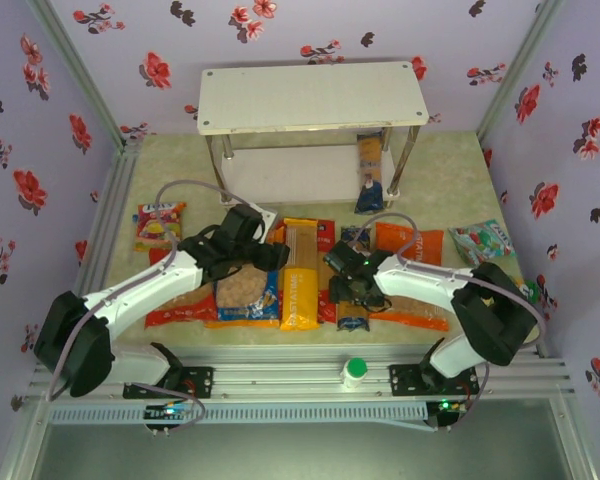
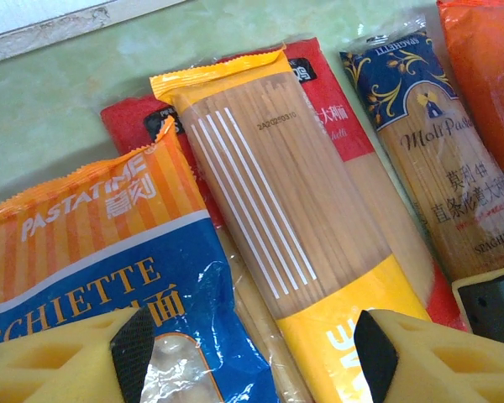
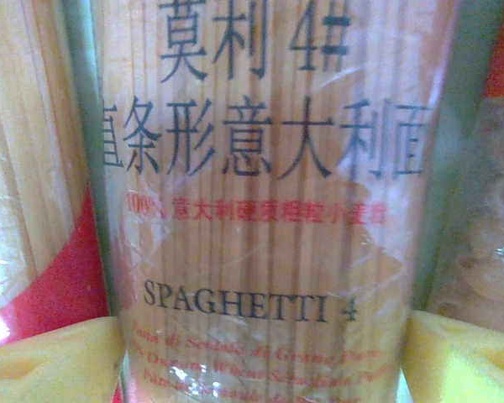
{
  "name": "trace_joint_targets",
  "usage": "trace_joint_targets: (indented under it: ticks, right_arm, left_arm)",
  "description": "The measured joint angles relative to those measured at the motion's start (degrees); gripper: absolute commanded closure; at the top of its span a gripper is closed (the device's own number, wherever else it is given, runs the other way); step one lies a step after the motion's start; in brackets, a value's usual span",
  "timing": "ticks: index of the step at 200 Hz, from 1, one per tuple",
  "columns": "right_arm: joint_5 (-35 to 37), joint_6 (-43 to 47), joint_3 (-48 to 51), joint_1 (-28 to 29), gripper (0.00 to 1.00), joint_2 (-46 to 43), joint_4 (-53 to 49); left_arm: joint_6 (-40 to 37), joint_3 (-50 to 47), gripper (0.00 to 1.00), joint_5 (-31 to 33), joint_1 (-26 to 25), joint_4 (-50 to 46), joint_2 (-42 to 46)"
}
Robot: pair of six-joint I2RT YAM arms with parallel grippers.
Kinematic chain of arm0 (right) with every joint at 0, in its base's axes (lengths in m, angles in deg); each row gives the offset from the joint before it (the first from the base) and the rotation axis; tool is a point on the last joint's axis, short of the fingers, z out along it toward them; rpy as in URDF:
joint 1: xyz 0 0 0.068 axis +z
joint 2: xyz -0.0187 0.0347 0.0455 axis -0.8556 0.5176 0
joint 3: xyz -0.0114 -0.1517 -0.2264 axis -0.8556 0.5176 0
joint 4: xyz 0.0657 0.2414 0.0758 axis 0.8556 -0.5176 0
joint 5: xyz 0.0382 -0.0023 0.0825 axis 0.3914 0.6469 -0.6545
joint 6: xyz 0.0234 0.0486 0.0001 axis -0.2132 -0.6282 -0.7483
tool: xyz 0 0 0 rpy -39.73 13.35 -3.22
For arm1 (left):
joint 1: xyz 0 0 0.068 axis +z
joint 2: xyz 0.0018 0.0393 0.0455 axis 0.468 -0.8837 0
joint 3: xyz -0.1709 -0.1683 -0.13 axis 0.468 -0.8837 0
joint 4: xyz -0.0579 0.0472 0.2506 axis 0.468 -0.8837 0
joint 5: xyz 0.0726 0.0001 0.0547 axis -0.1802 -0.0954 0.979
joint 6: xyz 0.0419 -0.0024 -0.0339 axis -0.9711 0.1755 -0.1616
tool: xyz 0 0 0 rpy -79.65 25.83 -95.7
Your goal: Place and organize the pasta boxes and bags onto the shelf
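Straddling a blue spaghetti pack (image 3: 260,210), right claw (image 3: 256,363) spread.

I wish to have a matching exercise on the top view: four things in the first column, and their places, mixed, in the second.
1 red-and-yellow snack packet
2 teal packet
3 yellow spaghetti pack
4 dark blue spaghetti pack

a centre of the row of packs
b right side of the table
c by the right legs of the shelf
d left side of the table

Pairs: 1-d, 2-b, 3-a, 4-c

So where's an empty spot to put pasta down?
The shelf's top board is bare. Its lower board is free left of the blue spaghetti pack. The table's middle is crowded: packs lie side by side.
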Motion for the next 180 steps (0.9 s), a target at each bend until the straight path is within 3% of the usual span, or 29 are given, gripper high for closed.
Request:
trace_joint_targets:
  ticks: [59,119,153,180]
  right_arm:
    - [-0.2,0.0,-0.9,-0.3,0.19,2.3,0.0]
    - [-0.9,-0.9,1.6,-2.8,0.41,0.3,1.7]
    - [-0.8,-0.8,2.1,-3.4,0.65,-0.2,1.3]
    - [-1.3,-0.9,1.9,-3.7,0.73,-0.3,2.0]
  left_arm:
    - [0.0,0.0,0.32,-0.1,1.0,0.0,0.0]
    - [0.0,0.0,0.32,-0.1,1.6,0.0,0.0]
    - [0.0,0.0,0.33,-0.1,1.8,0.1,0.0]
    - [0.0,0.0,0.33,-0.1,2.2,0.2,0.0]
